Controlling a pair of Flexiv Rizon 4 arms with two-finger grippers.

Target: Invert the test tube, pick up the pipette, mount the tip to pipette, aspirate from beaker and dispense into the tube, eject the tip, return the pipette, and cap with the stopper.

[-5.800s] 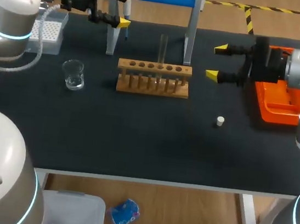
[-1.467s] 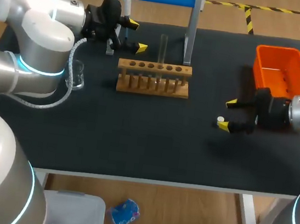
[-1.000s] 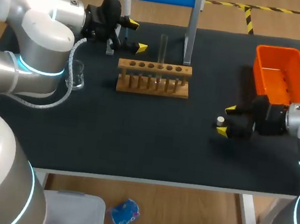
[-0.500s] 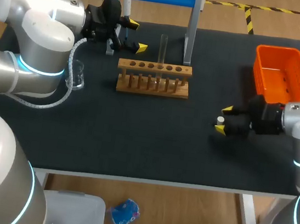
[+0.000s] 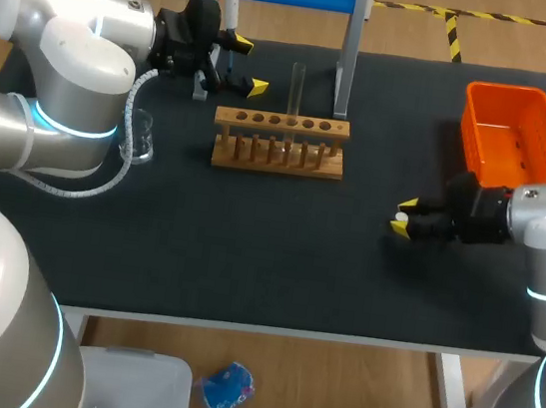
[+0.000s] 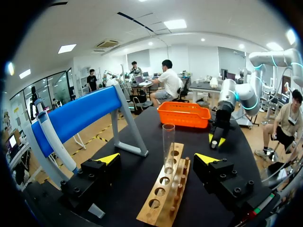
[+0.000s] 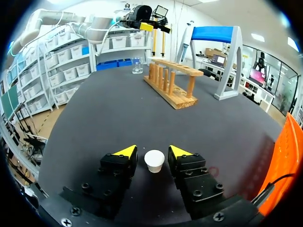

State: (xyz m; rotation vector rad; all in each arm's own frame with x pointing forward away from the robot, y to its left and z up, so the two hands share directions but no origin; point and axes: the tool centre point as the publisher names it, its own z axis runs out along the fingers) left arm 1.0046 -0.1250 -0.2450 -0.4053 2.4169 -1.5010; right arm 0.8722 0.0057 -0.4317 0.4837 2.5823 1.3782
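Black table (image 5: 247,251). Stopper (image 7: 154,161) sits upright between my right gripper's (image 7: 154,151) fingers, slim gap each side, not yet clamped. Tube (image 5: 295,91) stands in rack (image 5: 279,146), well to my left. Left gripper (image 5: 250,66) spread, empty, nearer rack.

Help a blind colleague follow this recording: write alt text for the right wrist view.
A small white stopper sits on the black table between the right gripper's open yellow-tipped fingers, not yet gripped. A wooden rack stands farther ahead.

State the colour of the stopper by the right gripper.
White; the stopper shows best in the right wrist view.
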